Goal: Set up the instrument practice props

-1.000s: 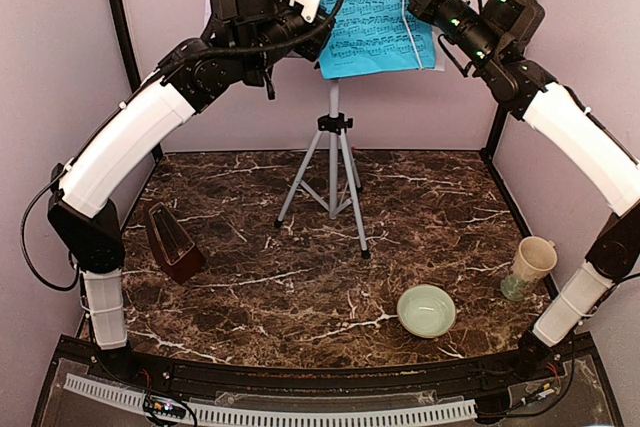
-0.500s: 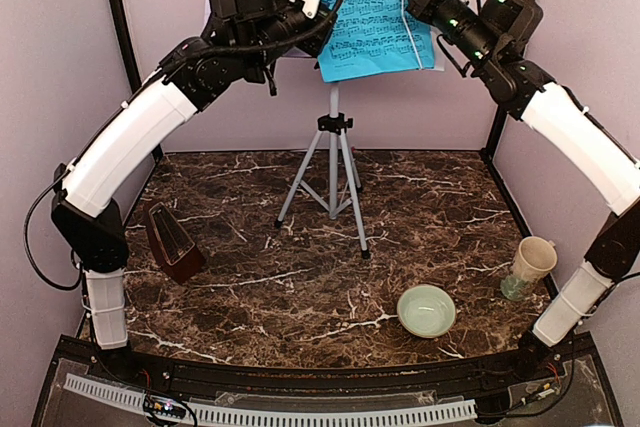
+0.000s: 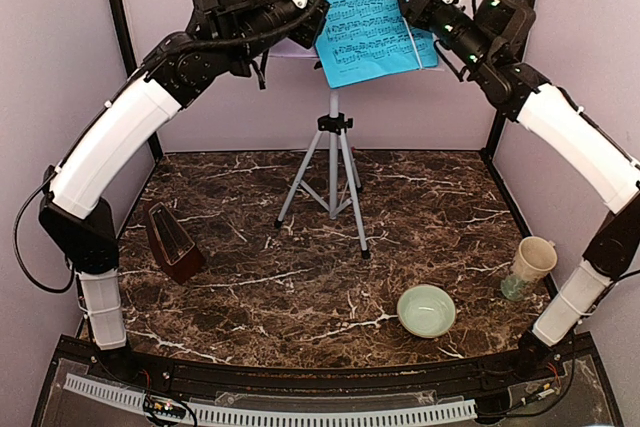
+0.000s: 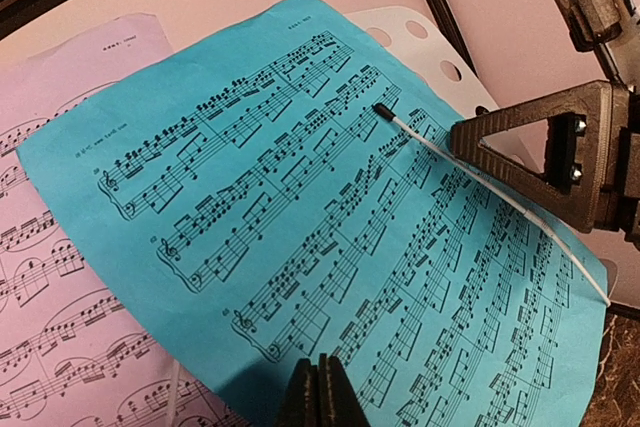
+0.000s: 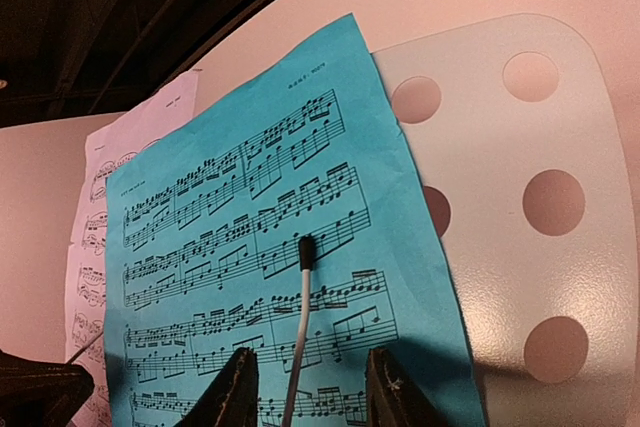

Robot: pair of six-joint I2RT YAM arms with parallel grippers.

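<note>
While the cyan page [image 4: 300, 207] is lying face-out on the white perforated desk [image 5: 540, 197] of the music stand [image 3: 333, 162], it is overlapping the lavender page [image 4: 60, 287], which is showing at the left in both wrist views. A white retaining wire [image 5: 298, 327] with a black tip is crossing the cyan sheet. The right hand [image 5: 310, 355] is sitting partly open, one finger on either side of that wire, gripping nothing. The left hand [image 4: 318, 372] is showing its fingers pressed together with nothing visible between them, its tips lying over the cyan page's left edge; contact cannot be confirmed. Both arms are crowding the desk from either side, the left one masking most of the lavender sheet from overhead. The stand's tripod is standing at the rear centre of the marble surface [image 3: 300, 277]. The metronome [image 3: 172, 240] is standing well apart at the left. The pale green bowl [image 3: 426, 309] and cream mug [image 3: 530, 262] are sitting near the right front.
</note>
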